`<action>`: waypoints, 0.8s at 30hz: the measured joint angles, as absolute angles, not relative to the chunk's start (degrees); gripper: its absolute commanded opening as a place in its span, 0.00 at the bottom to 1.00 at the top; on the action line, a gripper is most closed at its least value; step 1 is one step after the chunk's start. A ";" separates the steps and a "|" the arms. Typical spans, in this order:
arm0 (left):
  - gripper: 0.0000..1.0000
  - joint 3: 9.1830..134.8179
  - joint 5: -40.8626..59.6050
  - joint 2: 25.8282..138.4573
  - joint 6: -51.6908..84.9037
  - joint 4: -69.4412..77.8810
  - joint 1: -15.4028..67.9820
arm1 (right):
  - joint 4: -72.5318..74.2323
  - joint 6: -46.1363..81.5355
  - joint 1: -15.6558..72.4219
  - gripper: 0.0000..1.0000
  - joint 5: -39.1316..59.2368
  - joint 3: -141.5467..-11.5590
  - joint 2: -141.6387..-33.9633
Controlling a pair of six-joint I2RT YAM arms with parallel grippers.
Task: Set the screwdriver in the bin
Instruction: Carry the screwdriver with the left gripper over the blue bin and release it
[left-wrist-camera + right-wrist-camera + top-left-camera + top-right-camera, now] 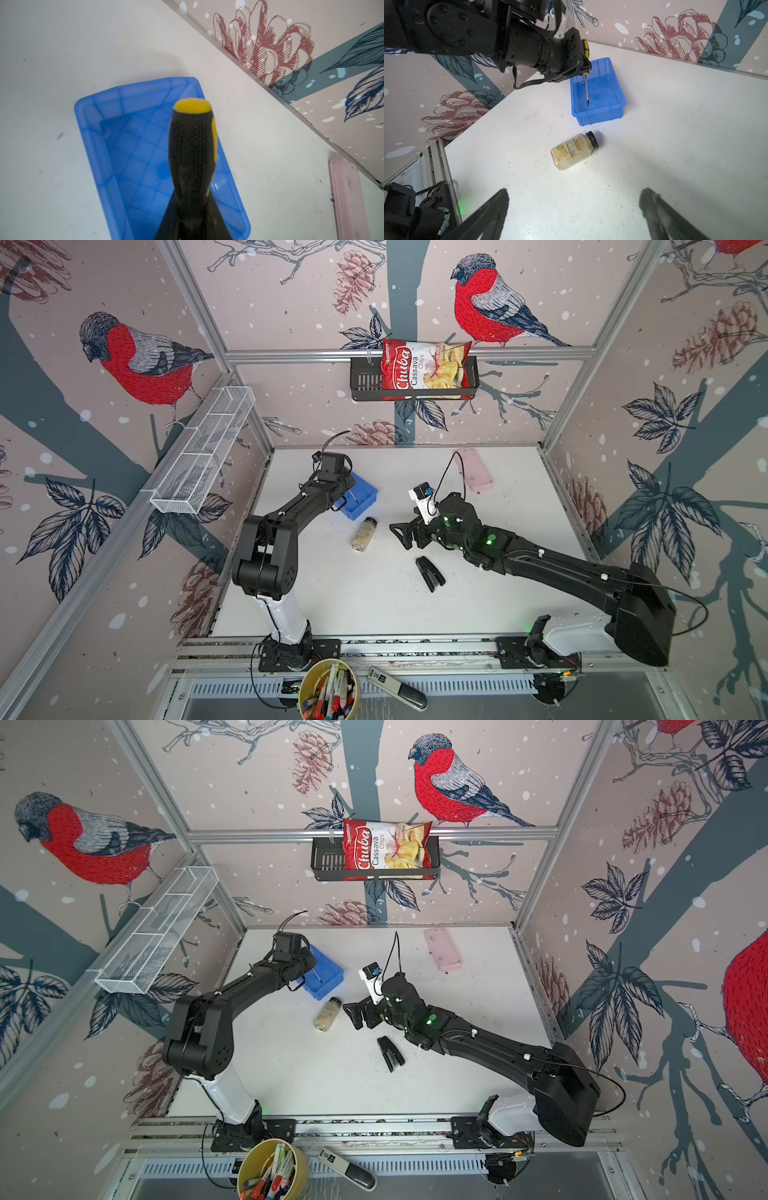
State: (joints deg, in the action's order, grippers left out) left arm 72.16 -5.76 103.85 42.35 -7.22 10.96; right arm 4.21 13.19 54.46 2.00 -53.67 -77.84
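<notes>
1. White table (374, 605), scuffed and specked, inside a booth walled with bird-and-pinecone print.
2. My left hand (584, 66) is clenched on the screwdriver (586, 91). The grip sits where the black-and-yellow handle meets the shaft, with the handle up and the thin silver shaft pointing down.
3. The screwdriver hangs over the bin (600, 116), which stands on the far left part of the table. Its tip falls within the bin's walls. I cannot tell whether it touches the bin floor.
4. My right hand (575, 193) is released, fingers spread wide and holding nothing. It hovers over mid-table, well apart from the bin.
5. A seasoning jar (574, 152) lies on its side just near of the bin without touching it, between the bin and my right hand.
6. A black stapler (430, 573) lies nearer still, right of the jar.
7. A flat pink case (476, 470) lies far right, by the back wall.
</notes>
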 measured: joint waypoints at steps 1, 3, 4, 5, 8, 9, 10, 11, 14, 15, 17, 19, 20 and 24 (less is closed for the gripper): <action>0.00 73.28 -4.93 105.16 42.85 -8.08 10.48 | 4.16 13.13 54.46 1.00 1.89 -53.67 -77.84; 0.00 74.94 -4.25 107.42 43.33 -9.39 9.58 | 3.99 12.95 54.48 1.00 1.58 -53.67 -77.84; 0.00 75.50 -3.86 108.40 43.68 -9.87 9.37 | 3.95 12.80 54.48 1.00 1.56 -53.67 -77.82; 0.00 76.03 -3.36 109.32 43.75 -10.33 9.19 | 3.86 12.75 54.50 1.00 1.39 -53.67 -77.78; 0.00 77.14 -1.61 111.53 44.77 -10.96 8.91 | 3.77 12.14 54.61 1.00 0.78 -53.65 -77.54; 0.00 77.43 -1.37 112.16 45.06 -11.07 8.84 | 3.73 12.14 54.61 1.00 0.67 -53.65 -77.49; 0.00 77.73 -1.28 112.90 45.17 -11.18 8.71 | 3.73 12.14 54.61 1.00 0.58 -53.65 -77.49; 0.00 78.04 -1.13 113.62 45.30 -11.29 8.49 | 3.68 12.14 54.61 1.00 0.54 -53.65 -77.45; 0.00 79.11 0.08 115.74 46.06 -12.25 8.10 | 3.18 12.12 54.61 1.00 0.32 -53.65 -77.25; 0.00 79.33 0.16 116.22 46.11 -12.64 8.08 | 3.07 12.12 54.61 1.00 0.21 -53.65 -77.25; 0.00 79.48 0.91 116.73 46.33 -13.15 8.10 | 2.79 12.12 54.61 1.00 0.14 -53.65 -77.23; 0.01 79.48 1.41 116.77 46.39 -13.34 8.10 | 2.68 12.12 54.61 1.00 0.12 -53.65 -77.23; 0.08 79.50 1.41 116.77 46.50 -13.34 8.10 | 2.68 12.12 54.61 1.00 0.12 -53.65 -77.23; 0.35 79.53 1.02 116.36 46.52 -13.91 8.05 | 2.66 12.12 54.61 1.00 0.12 -53.65 -77.23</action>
State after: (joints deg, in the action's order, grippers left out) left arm 79.53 1.02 116.36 46.52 -13.91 8.05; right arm 2.66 12.12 54.61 0.12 -53.65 -77.23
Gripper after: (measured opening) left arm 0.200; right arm 0.997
